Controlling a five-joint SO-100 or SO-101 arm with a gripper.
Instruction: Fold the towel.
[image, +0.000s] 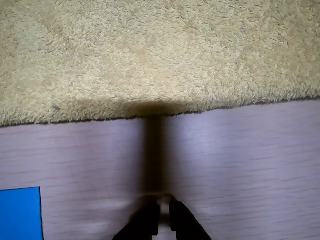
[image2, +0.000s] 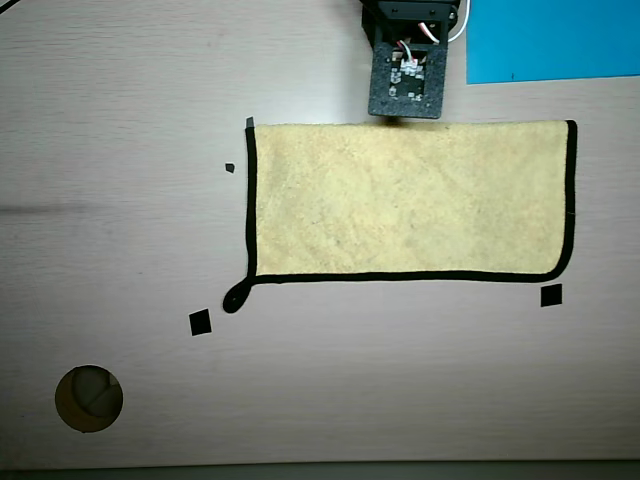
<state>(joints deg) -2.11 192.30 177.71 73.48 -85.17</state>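
One towel is lying flat on the table, with one blue sheet nearby. My gripper is down on the table beside its edge, fingers seemingly almost pressed together, pinching nothing.

pale woodgrain table, round cable hole

Fuzzy pale-yellow cloth towel, smooth matt wood-grain table, smooth bright blue sheet
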